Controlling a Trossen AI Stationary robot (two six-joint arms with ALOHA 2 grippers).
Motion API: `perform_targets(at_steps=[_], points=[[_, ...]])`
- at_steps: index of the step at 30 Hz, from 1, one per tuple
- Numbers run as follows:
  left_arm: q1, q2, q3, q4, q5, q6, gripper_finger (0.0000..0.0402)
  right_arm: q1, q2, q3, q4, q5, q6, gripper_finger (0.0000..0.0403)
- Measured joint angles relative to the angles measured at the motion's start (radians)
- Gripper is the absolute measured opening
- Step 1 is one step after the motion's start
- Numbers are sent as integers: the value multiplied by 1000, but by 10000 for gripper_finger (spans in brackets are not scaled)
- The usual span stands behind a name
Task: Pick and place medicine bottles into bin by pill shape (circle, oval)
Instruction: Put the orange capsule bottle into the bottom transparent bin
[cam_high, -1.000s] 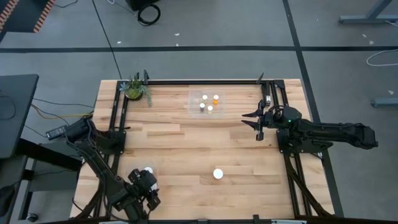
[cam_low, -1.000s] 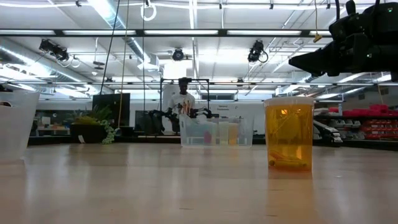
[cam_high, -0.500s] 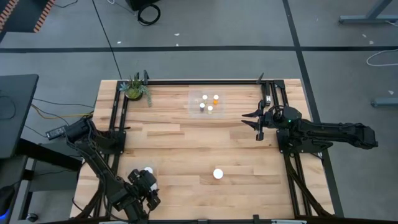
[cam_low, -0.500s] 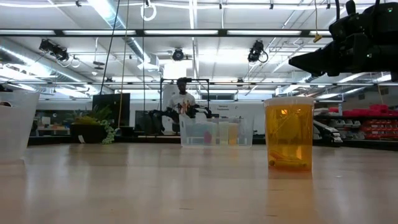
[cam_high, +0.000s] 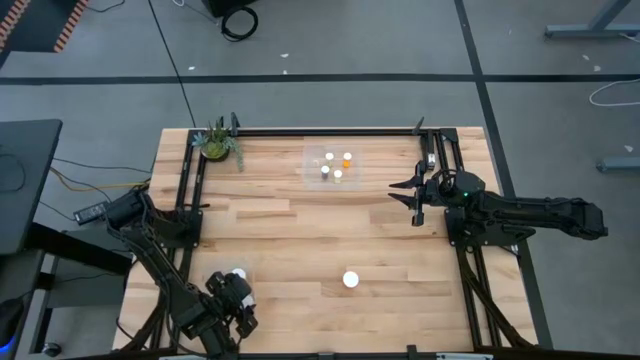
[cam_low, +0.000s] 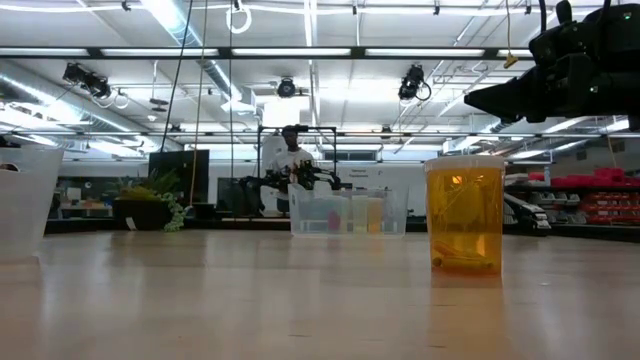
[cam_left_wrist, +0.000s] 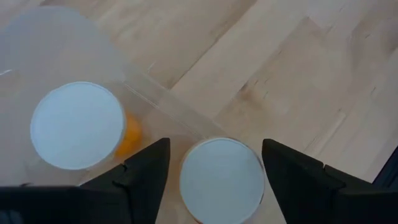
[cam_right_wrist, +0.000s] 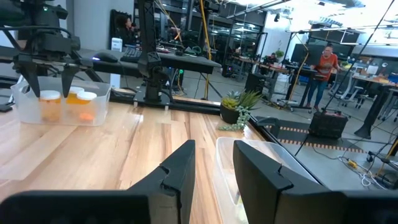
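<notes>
My left gripper (cam_high: 234, 289) is at the table's near left, open, pointing down over a clear bin (cam_left_wrist: 37, 43). Three white-capped orange bottles stand in that bin. One white cap (cam_left_wrist: 222, 182) sits between my left fingers, with a thin gap on each side. Another bottle (cam_high: 350, 280) stands alone on the table near the front and shows close up in the low view (cam_low: 465, 214). Several bottles stand in a clear bin (cam_high: 335, 165) at the far middle. My right gripper (cam_high: 403, 193) hovers mostly shut at the right.
A small green potted plant (cam_high: 215, 143) stands at the far left corner. Dark frame rails (cam_high: 190, 180) run along the table's left, far and right edges. Bare wood (cam_high: 300, 230) lies between the two bins. People stand in the room beyond the table (cam_low: 292, 160).
</notes>
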Motion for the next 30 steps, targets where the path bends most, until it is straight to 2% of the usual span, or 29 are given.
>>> perform_targets(at_steps=[9, 15, 18, 23, 30], points=[[37, -24, 5, -23, -13, 167, 257, 0, 0, 0, 0, 0, 0, 115], [93, -31, 49, -26, -13, 298, 235, 0, 0, 0, 0, 0, 0, 115], [133, -26, 51, 58, -12, 385, 223, 0, 0, 0, 0, 0, 0, 115], [202, 4, 51, 230, 8, 614, 211, 0, 0, 0, 0, 0, 0, 115], [328, 36, 51, 336, 130, 784, 210, 0, 0, 0, 0, 0, 0, 115]])
